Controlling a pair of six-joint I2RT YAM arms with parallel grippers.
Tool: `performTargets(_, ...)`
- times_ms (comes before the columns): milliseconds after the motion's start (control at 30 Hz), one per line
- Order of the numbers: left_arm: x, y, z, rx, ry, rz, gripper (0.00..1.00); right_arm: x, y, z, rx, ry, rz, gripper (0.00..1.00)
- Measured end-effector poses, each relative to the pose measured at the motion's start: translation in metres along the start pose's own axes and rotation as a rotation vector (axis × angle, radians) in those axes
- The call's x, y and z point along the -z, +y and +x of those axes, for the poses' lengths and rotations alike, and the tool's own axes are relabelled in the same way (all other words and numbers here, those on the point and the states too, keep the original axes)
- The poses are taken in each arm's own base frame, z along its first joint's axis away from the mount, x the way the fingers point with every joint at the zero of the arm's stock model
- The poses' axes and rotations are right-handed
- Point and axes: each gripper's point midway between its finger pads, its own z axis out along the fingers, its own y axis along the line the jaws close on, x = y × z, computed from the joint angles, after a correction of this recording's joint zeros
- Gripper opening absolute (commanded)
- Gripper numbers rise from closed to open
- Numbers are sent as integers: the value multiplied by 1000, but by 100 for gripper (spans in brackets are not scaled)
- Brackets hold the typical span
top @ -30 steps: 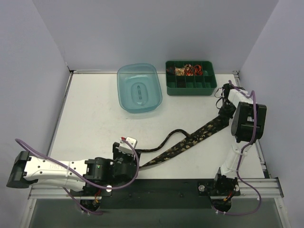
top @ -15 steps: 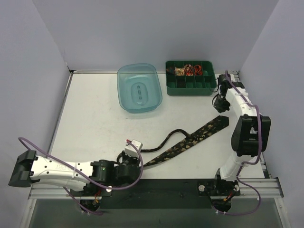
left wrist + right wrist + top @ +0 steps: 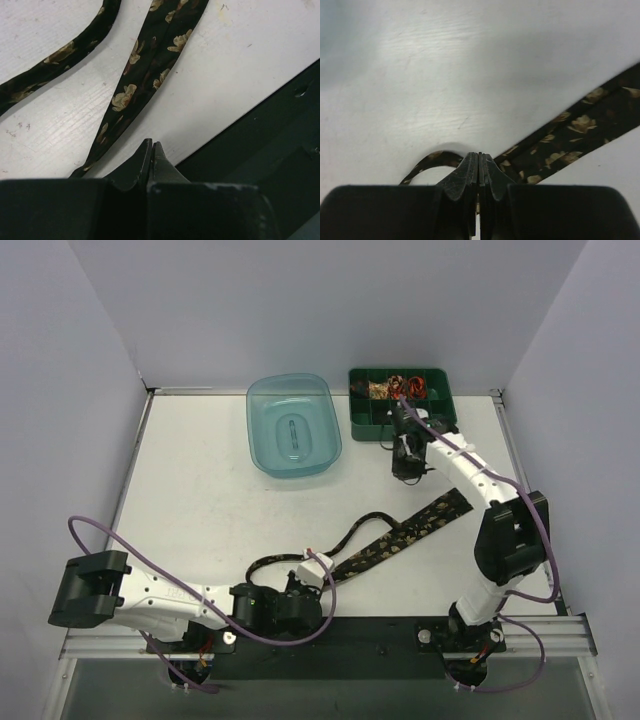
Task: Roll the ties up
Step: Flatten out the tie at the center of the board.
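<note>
Here the black floral tie (image 3: 400,535) lies unrolled on the white desk (image 3: 200,490), slanting from centre right to the lower middle of the top view. The left tool (image 3: 151,146), pinched shut on nothing, sits just beside it. The right tool (image 3: 479,156), likewise closed and empty, is below the green tray (image 3: 440,428), upper right.

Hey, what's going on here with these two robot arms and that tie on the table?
Two robot arms are meant to roll up ties. One black floral necktie lies unrolled across the table, held by neither arm. The left gripper is shut and empty, low beside the tie's near end. The right gripper, also shut and empty, hovers near the green compartment tray, whose back compartments hold a few rolled ties.
</note>
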Motion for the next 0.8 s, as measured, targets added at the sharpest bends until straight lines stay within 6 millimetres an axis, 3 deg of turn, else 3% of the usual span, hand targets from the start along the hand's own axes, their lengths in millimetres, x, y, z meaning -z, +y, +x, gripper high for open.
performTargets(133,1,-4,4,18,22,19,0,10,46,21,108,21,-98,0)
performTargets(233,1,-5,9,37,51,32,0,11,62,31,138,45,-140,0)
performTargets(400,2,6,27,82,115,3,0,-2,61,36,136,85,-135,0)
performTargets(567,8,46,54,148,193,-119,0,-9,63,40,141,113,-144,0)
performTargets(800,5,92,45,280,176,-270,0,-5,73,33,144,105,-186,0)
